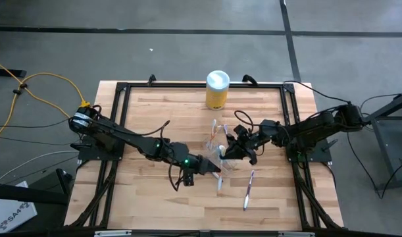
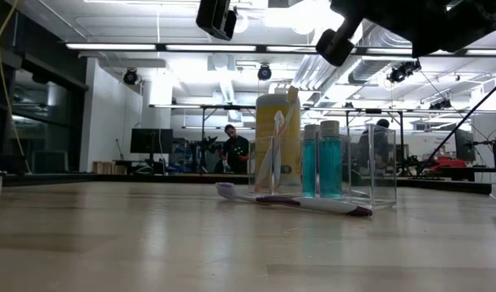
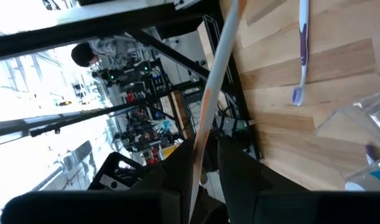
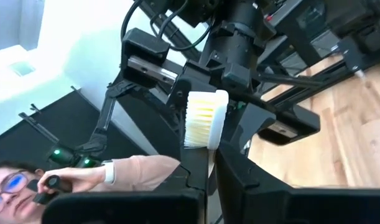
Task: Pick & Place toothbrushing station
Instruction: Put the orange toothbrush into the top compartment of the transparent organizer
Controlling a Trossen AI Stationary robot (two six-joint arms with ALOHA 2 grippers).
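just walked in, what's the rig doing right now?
Sorting a toothbrush set. The right gripper is shut on a toothbrush with white bristles; the left gripper has an orange-and-white toothbrush between its fingers. A purple toothbrush lies on the table by the clear cup.
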